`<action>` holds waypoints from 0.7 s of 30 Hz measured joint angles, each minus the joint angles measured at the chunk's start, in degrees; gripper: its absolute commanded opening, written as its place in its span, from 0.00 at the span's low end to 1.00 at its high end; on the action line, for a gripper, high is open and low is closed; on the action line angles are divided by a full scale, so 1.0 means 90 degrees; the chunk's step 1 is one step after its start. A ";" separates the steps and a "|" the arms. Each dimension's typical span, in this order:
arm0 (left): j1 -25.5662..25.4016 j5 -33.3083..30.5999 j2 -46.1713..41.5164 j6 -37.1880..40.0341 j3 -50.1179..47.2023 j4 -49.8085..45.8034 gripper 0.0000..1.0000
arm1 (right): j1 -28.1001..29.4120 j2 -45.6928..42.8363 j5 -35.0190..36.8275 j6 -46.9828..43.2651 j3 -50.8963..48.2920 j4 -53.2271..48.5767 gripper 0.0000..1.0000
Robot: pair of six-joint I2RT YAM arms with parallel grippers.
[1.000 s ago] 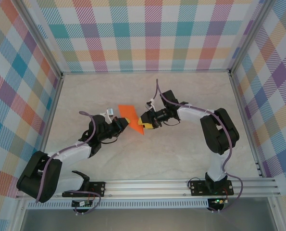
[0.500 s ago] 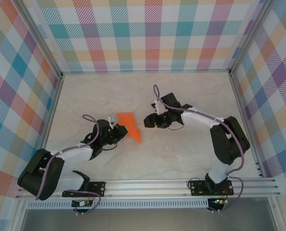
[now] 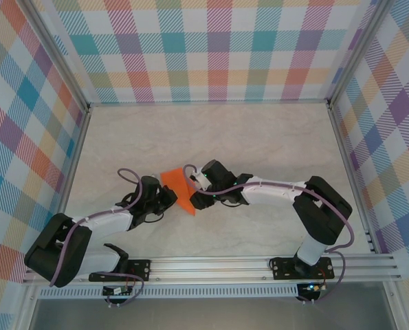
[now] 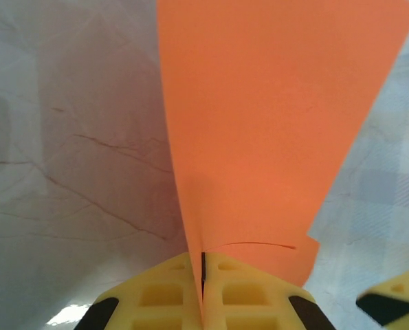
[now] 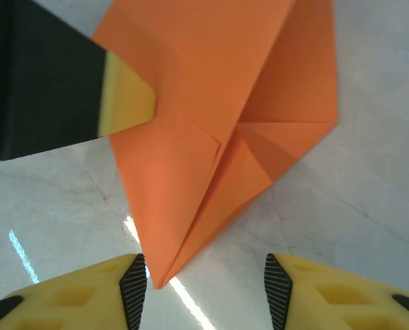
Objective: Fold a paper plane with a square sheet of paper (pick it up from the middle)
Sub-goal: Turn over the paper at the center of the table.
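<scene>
Though pinched, paper plane half-hidden.

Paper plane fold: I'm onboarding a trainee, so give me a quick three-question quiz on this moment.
1. True or false: the left gripper is shut on the folded orange paper.
2. The right gripper has its jaws: A) open, the paper's tip between them; B) clamped on the paper's middle; C) shut on nothing.
3. What colour are the grippers' fingers?
Key: 1 true; 2 A; 3 yellow.
</scene>
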 measured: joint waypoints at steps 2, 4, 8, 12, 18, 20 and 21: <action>-0.0002 -0.0032 0.0041 0.0000 0.0000 -0.0056 0.00 | 0.0046 0.0034 -0.0027 -0.0056 -0.0032 0.0112 0.41; -0.0002 -0.0041 0.0051 0.0000 0.0002 -0.0068 0.00 | 0.0044 0.0119 -0.0056 -0.0039 -0.0022 0.0257 0.41; -0.0019 -0.0036 0.0039 0.0005 0.0070 -0.0097 0.00 | 0.0044 0.0342 0.0107 0.0250 0.0068 0.0311 0.48; -0.0053 0.0034 0.0034 0.0032 0.0155 -0.0092 0.00 | 0.0044 0.0381 0.0238 0.0563 0.0202 0.0291 0.45; -0.0165 0.0080 0.0257 0.0058 0.0520 -0.0090 0.00 | 0.0044 0.0474 0.0461 0.1005 0.0323 0.0289 0.37; -0.0197 0.0078 0.0435 0.0075 0.0687 -0.0092 0.00 | 0.0044 0.0525 0.0503 0.1120 0.0328 0.0287 0.33; -0.0211 0.0078 0.0534 0.0078 0.0772 -0.0095 0.00 | 0.0044 0.0554 0.0510 0.1168 0.0333 0.0287 0.30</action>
